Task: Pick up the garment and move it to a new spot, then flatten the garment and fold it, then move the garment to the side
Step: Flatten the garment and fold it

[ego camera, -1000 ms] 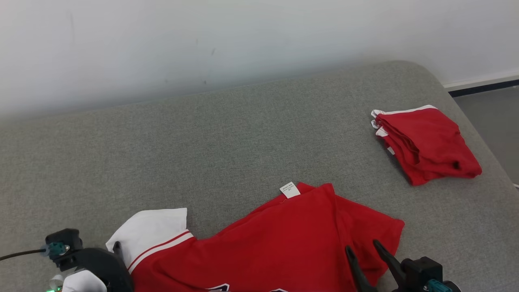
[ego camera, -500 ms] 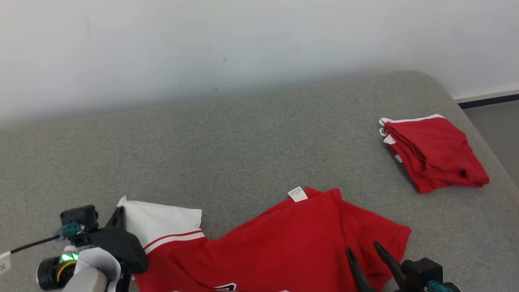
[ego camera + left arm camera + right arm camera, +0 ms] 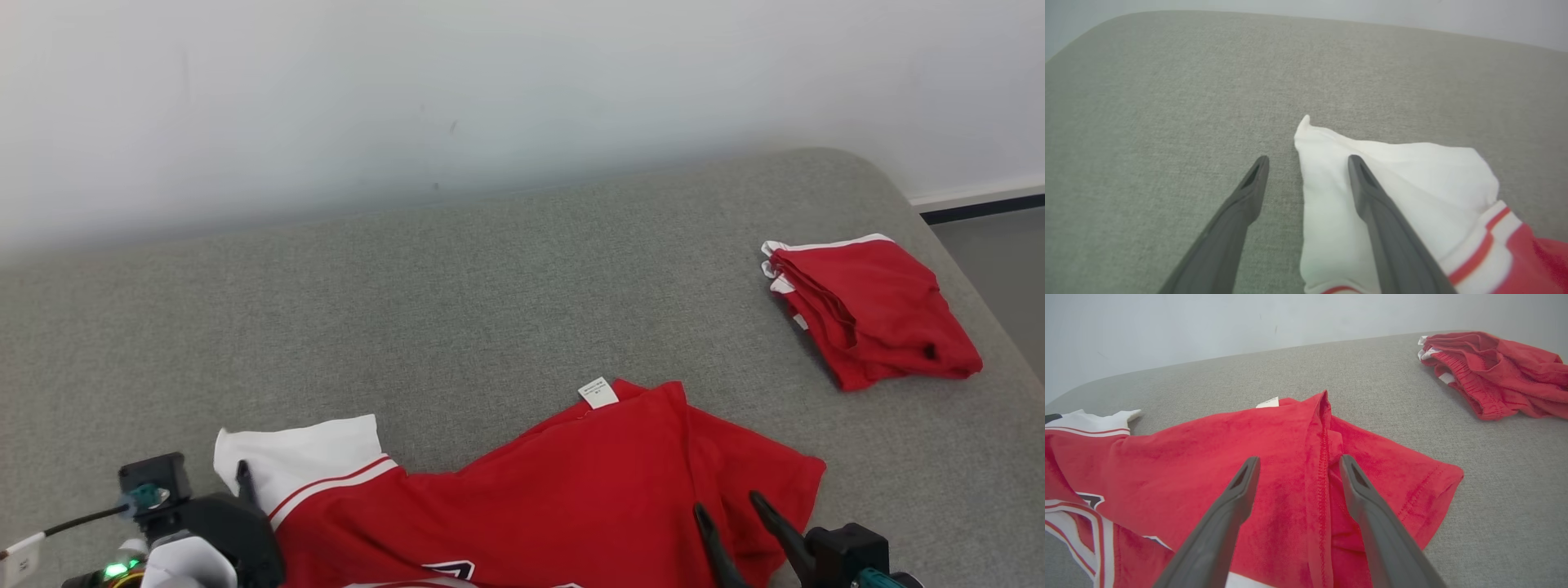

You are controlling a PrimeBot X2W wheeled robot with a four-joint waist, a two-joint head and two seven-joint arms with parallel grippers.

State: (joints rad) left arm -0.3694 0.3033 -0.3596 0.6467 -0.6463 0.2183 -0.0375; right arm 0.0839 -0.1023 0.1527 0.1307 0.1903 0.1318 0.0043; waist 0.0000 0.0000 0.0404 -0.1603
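Garment, a red shirt with a white sleeve, lies rumpled on the grey cushion, well apart from the folded red bundle and nearer the robot. At the shirt's end farthest from that bundle, the left gripper stands wide open, one finger over the sleeve and one over bare cushion, gripping nothing. At the end nearest the bundle, the right gripper is spread wide above a stitched red fold, empty.

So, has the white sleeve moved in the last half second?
Yes. Measured against the folded red garment, which stays put, the white sleeve has slid left, away from it.
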